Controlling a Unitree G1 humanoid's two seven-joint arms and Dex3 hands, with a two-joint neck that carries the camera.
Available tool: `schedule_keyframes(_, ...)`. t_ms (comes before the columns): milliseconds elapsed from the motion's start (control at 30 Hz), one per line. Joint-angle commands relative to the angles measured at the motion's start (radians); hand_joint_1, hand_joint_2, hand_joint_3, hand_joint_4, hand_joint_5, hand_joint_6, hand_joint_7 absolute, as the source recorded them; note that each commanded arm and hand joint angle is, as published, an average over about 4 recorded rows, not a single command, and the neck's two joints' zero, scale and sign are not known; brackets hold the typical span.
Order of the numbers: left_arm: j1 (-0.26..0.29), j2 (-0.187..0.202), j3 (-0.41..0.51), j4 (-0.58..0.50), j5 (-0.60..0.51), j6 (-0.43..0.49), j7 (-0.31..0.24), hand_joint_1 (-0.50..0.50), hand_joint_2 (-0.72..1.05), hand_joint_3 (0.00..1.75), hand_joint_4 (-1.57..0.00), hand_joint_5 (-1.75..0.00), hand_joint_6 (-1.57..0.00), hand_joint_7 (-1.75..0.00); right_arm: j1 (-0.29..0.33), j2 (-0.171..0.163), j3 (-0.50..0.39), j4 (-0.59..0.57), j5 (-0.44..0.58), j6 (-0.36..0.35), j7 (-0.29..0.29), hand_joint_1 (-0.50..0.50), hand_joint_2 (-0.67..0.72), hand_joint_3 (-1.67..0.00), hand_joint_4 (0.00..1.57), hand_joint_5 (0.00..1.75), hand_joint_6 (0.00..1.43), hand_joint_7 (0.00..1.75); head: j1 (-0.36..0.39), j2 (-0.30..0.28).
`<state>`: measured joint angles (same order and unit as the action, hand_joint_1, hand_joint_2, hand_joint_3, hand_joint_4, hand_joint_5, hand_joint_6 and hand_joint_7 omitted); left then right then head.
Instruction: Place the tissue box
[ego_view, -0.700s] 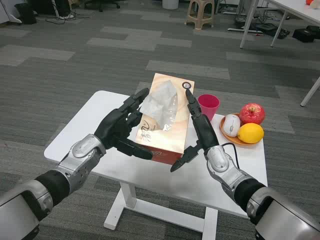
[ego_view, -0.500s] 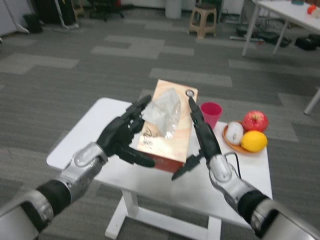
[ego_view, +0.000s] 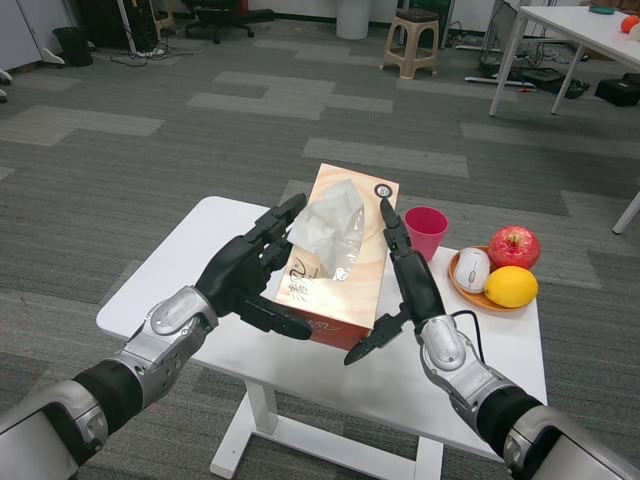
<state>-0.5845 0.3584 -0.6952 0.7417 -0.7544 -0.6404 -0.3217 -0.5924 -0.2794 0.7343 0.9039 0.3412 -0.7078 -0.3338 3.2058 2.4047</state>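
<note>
An orange tissue box (ego_view: 352, 292) with a white tissue (ego_view: 330, 228) sticking out of its top lies lengthwise between my two hands over the middle of the white table (ego_view: 185, 265). My left hand (ego_view: 245, 275) presses its left side with fingers stretched along it and the thumb under the near end. On the opposite side, my right hand (ego_view: 408, 285) lies flat against the box, its thumb pointing under the front corner. I cannot tell whether the box's underside touches the table.
A pink cup (ego_view: 425, 230) stands just right of the box's far end. Further right, an orange plate (ego_view: 468, 291) carries a red apple (ego_view: 513, 245), a lemon (ego_view: 510, 287) and a white mouse (ego_view: 471, 268). A stool and other tables stand far back on the carpet.
The whole picture has shifted and dipped, so the camera moved. Both hands and the box keep the same hold and place relative to the table.
</note>
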Motion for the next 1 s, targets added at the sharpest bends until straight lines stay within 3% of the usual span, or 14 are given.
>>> schedule_keyframes(33, 0.008, -0.039, -0.029, -0.033, 0.039, -0.001, -0.043, 0.5, 0.34, 0.0, 0.0, 0.0, 0.0, 0.0, -0.03, 0.025, -0.006, -0.037, 0.001, -0.027, 0.003, -0.33, -0.41, -0.28, 0.0, 0.0, 0.0, 0.0, 0.0, -0.001)
schedule_keyframes(400, 0.008, -0.039, -0.032, -0.018, 0.04, 0.001, -0.043, 0.5, 0.34, 0.0, 0.0, 0.0, 0.0, 0.0, -0.03, 0.027, 0.01, -0.007, 0.002, -0.025, 0.003, -0.36, -0.41, -0.32, 0.0, 0.0, 0.0, 0.0, -0.001, -0.008)
schedule_keyframes(533, 0.008, -0.039, -0.036, -0.004, 0.04, 0.002, -0.044, 0.5, 0.34, 0.0, 0.0, 0.0, 0.0, 0.0, -0.031, 0.032, 0.019, 0.014, 0.002, -0.025, 0.003, -0.33, -0.41, -0.3, 0.0, 0.0, 0.0, 0.0, 0.001, -0.009)
schedule_keyframes(1000, 0.007, -0.038, -0.062, 0.069, 0.041, 0.004, -0.044, 0.5, 0.34, 0.0, 0.0, 0.0, 0.0, 0.0, -0.072, 0.039, 0.065, 0.136, 0.004, -0.022, 0.002, -0.38, -0.41, -0.32, 0.0, 0.0, 0.0, 0.0, -0.005, -0.019)
